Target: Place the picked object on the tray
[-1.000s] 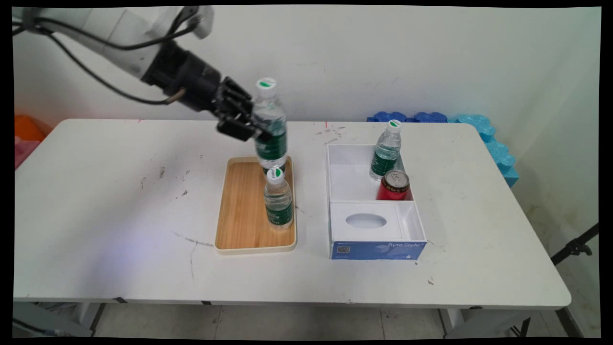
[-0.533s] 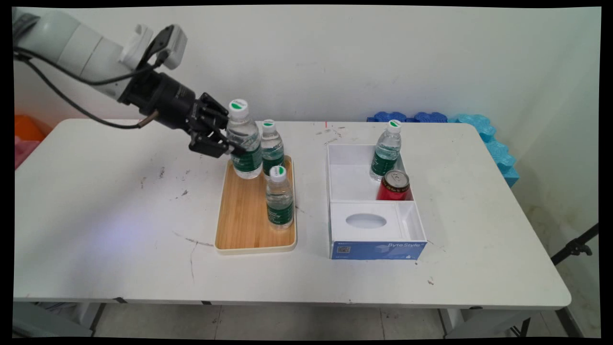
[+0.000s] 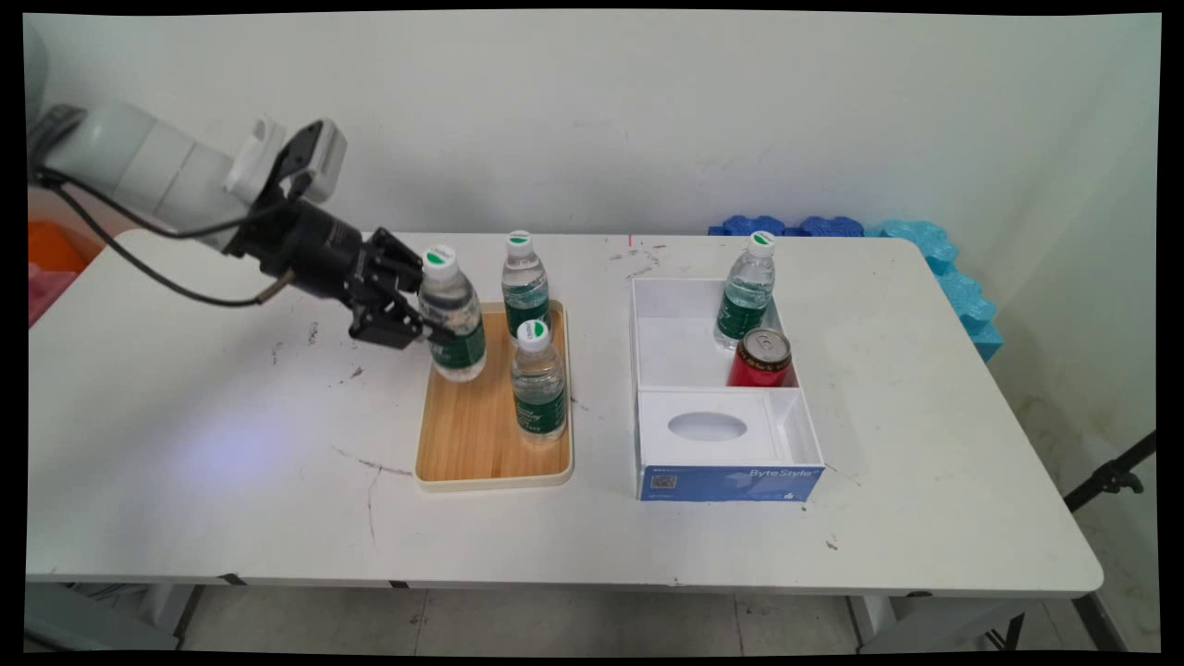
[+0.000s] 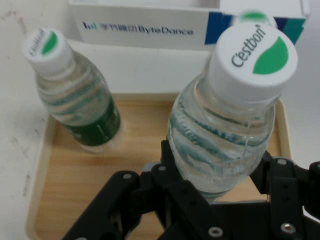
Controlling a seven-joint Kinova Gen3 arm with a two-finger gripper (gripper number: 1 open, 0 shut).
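A water bottle (image 3: 452,319) is gripped by the black gripper (image 3: 418,319) at the wooden tray's (image 3: 472,435) left far corner.

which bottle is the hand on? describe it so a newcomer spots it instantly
Start at the wooden tray left of the white box. Three water bottles are there; it's the held bottle at the tray's far-left corner. Only this one is tilted and clamped in the black hand.

Even, bright, diffuse light fills the room; shadows on the bench (image 3: 231,416) are faint and soft. The main view bows slightly at its edges. In the hand view, the nearest bottle (image 4: 230,120) is sharp, with small glints on its cap, and the box (image 4: 150,25) behind looks softer.
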